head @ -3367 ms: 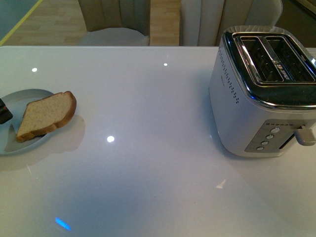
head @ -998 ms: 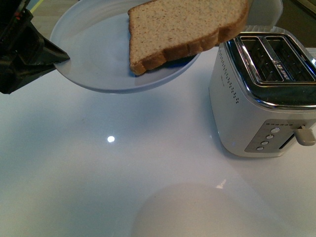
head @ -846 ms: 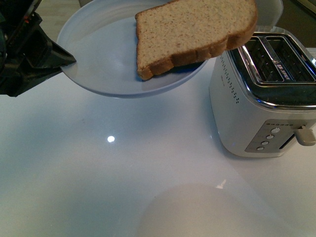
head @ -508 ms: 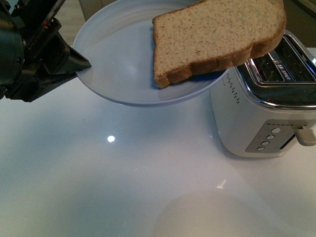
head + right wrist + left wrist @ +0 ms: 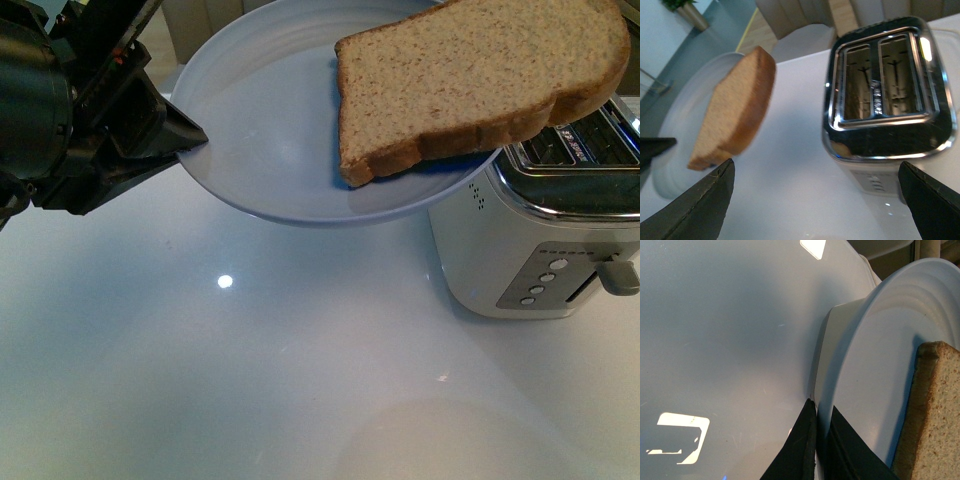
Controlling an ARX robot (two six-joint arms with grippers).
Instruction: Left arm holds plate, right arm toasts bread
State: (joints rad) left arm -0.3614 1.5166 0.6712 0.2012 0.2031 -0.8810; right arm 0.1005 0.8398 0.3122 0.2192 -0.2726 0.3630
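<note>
My left gripper point(image 5: 190, 135) is shut on the left rim of the pale blue-white plate point(image 5: 270, 130) and holds it in the air, tilted. In the left wrist view its jaws point(image 5: 821, 412) pinch the plate's rim point(image 5: 860, 370). The bread point(image 5: 480, 80) lies on the plate and overhangs its right edge, above the toaster point(image 5: 530, 240). My right gripper point(image 5: 815, 200) is open and empty, its fingers point(image 5: 700, 205) wide apart above the table, with the bread point(image 5: 737, 110) on one side and the toaster's two slots point(image 5: 885, 80) on the other.
The white and chrome toaster stands at the table's right, its lever point(image 5: 620, 275) and buttons facing front. The glossy white table point(image 5: 250, 380) spreads below the plate. Chairs and a wooden floor lie beyond the far edge.
My left gripper has lifted the plate with the bread off the table's left side and carried it up and to the right, until the bread overhangs the toaster.
</note>
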